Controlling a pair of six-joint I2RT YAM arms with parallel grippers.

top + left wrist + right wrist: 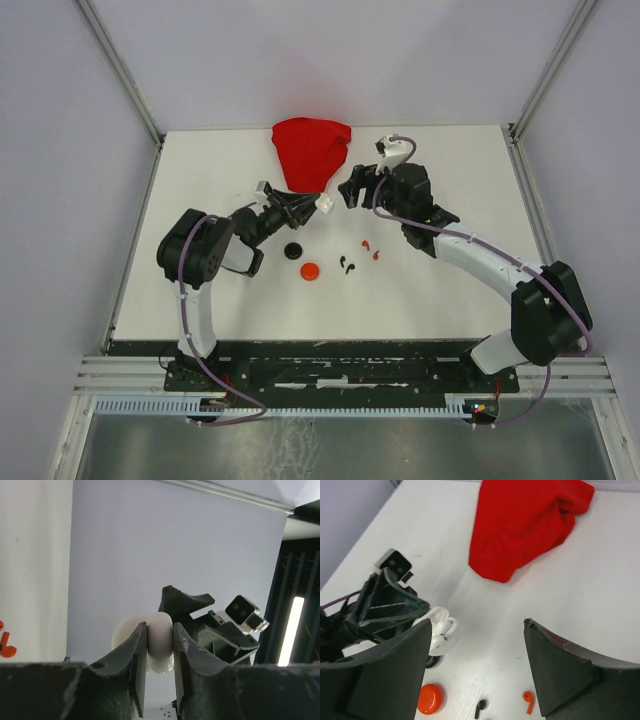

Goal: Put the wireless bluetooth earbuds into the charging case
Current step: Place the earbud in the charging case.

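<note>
From overhead, the left hand (305,206) sits near the middle of the bench (450,290), pinched tight on a white charging case (325,203) that sticks out of its tips toward 3 o'clock. The left wrist view shows both fingers (137,650) pressed against the rounded white shell, one on each side. The right hand (352,187) hovers just beside that case, at about 2 o'clock from it. Its jaws are spread wide and hold nothing, and bare bench shows between them in its own wrist view. In that view the white case appears to be hinged open, with rounded white shapes inside; I cannot tell whether these are earbuds. A large red cloth (312,150) lies crumpled at 12 o'clock from the two hands. At 6 o'clock from them, loose on the bench, lie two black earbuds (347,265) and two red earbuds (366,244), the red pair close together and the black ones near them on the 8 o'clock side. A red case (310,271) rests at 9 o'clock from the black earbuds, and a black case (293,250) sits just beyond it at 11 o'clock.
</note>
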